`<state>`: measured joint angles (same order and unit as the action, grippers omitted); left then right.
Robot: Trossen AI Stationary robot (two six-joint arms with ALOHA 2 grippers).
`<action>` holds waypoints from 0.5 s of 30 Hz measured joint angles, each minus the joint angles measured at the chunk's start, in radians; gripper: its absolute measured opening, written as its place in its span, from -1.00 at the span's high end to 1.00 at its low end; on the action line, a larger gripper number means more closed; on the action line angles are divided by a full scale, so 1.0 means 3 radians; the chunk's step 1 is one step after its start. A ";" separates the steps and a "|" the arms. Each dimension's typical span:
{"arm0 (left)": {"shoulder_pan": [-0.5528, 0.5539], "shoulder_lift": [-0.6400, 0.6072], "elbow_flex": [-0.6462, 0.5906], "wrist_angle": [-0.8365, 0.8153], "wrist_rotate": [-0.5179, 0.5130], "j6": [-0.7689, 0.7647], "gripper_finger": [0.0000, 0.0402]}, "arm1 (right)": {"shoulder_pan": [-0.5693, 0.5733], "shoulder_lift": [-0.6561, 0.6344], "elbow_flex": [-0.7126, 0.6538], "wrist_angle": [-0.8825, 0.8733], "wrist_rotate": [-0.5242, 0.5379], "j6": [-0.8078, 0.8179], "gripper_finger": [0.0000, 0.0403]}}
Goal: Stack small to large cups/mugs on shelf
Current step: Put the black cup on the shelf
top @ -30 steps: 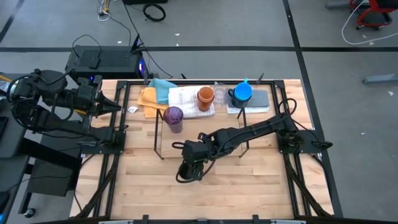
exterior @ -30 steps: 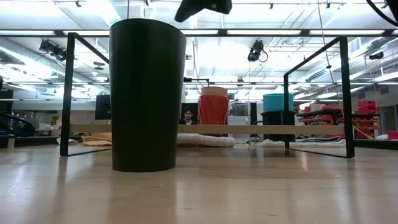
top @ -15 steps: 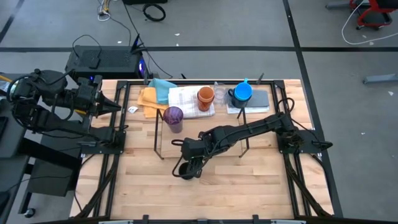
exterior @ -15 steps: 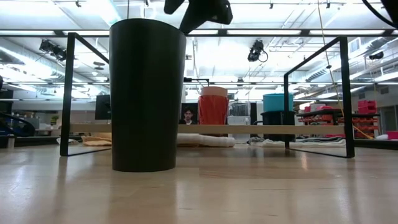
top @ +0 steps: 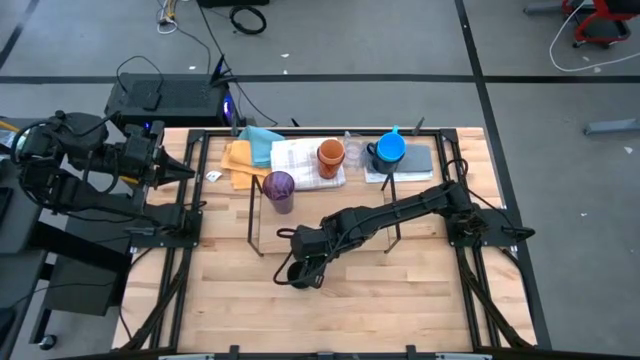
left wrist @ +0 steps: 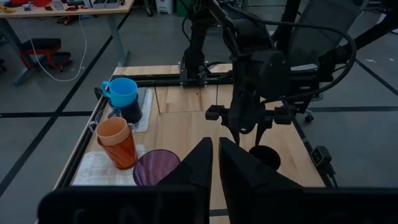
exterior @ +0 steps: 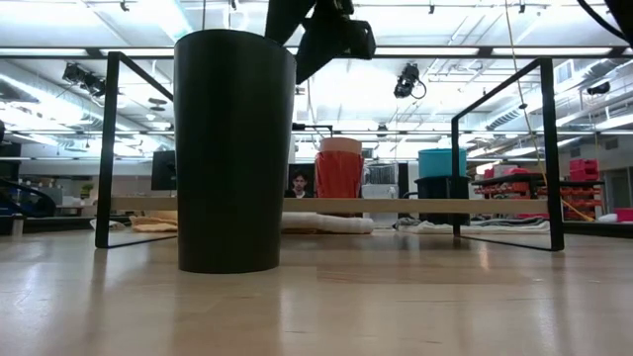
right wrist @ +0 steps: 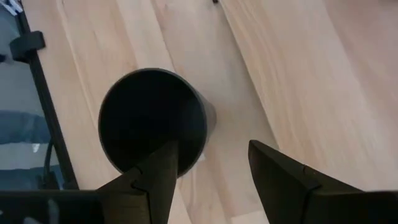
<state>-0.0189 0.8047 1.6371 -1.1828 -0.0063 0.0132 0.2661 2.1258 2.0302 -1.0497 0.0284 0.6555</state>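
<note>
A black cup [top: 300,274] stands upright on its base on the table's near middle; it fills the low view's left [exterior: 234,148]. My right gripper [right wrist: 211,168] is open just above the cup's rim. One finger [right wrist: 158,171] is over the cup's opening [right wrist: 149,118] and the other [right wrist: 277,177] is outside its wall; no touch shows. The gripper also shows at the top of the low view [exterior: 321,30]. The black rod shelf [top: 254,215] stands behind, with a purple cup [top: 279,188] at its left end. My left gripper [left wrist: 214,162] is shut, off the table's left edge.
At the table's far edge, an orange cup [top: 331,157], a clear glass [top: 352,148] and a bright blue cup [top: 390,149] set in a dark navy mug stand on folded cloths [top: 255,150]. Bare wood lies around the black cup.
My right gripper has come down toward the black cup's rim. The cup has stayed where it was.
</note>
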 joint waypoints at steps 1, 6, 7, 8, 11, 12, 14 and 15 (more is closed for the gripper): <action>-0.0001 0.0000 0.0000 0.0000 0.0000 0.0001 0.80 | 0.0000 0.0000 -0.0029 0.0072 -0.0010 0.0005 -0.01; 0.0000 0.0000 0.0000 0.0000 0.0000 0.0001 0.81 | 0.0003 -0.0003 -0.0158 0.0156 -0.0041 0.0095 -0.01; -0.0001 0.0000 0.0000 0.0000 0.0000 0.0001 0.82 | 0.0003 -0.0004 -0.0170 0.0175 -0.0042 0.0101 -0.01; 0.0000 0.0000 0.0000 0.0000 0.0000 0.0001 0.83 | 0.0003 -0.0005 -0.0183 0.0192 -0.0047 0.0102 -0.01; 0.0000 0.0000 0.0000 0.0000 0.0000 0.0001 0.85 | 0.0002 -0.0005 -0.0221 0.0187 -0.0051 0.0096 -0.01; -0.0001 0.0000 0.0000 0.0000 0.0000 0.0001 0.85 | 0.0003 -0.0005 -0.0240 0.0218 -0.0053 0.0102 -0.01; -0.0001 0.0000 0.0000 0.0000 0.0000 0.0001 0.85 | 0.0003 -0.0005 -0.0267 0.0239 -0.0059 0.0150 -0.01; 0.0000 0.0000 0.0000 0.0000 0.0000 0.0001 0.84 | 0.0003 -0.0005 -0.0284 0.0249 -0.0059 0.0165 -0.01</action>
<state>-0.0190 0.8047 1.6371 -1.1828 -0.0063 0.0135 0.2668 2.1242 1.9450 -0.9751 0.0107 0.7049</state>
